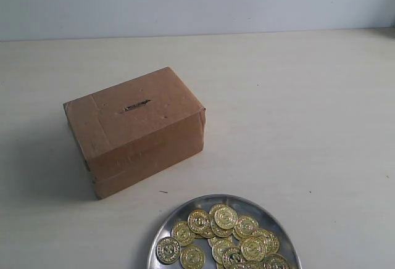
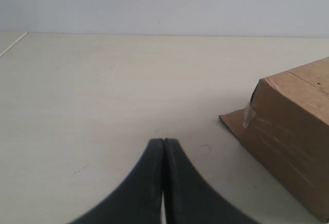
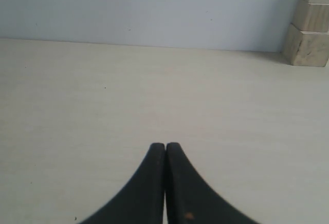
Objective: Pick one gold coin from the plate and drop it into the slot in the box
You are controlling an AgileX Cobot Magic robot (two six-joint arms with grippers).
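Observation:
A brown cardboard box (image 1: 136, 130) stands left of centre on the pale table, with the dark slot (image 1: 136, 105) in its top face. The silver plate (image 1: 162, 227) sits at the front edge, holding several gold coins (image 1: 226, 218). Neither arm shows in the exterior view. In the left wrist view my left gripper (image 2: 163, 141) is shut and empty, well above bare table, with a corner of the box (image 2: 295, 136) off to one side. My right gripper (image 3: 165, 145) is shut and empty over bare table; neither box nor plate appears in its view.
Pale wooden blocks (image 3: 308, 23) are stacked at the far edge of the table against the wall in the right wrist view. A grey-white wall (image 1: 197, 0) backs the table.

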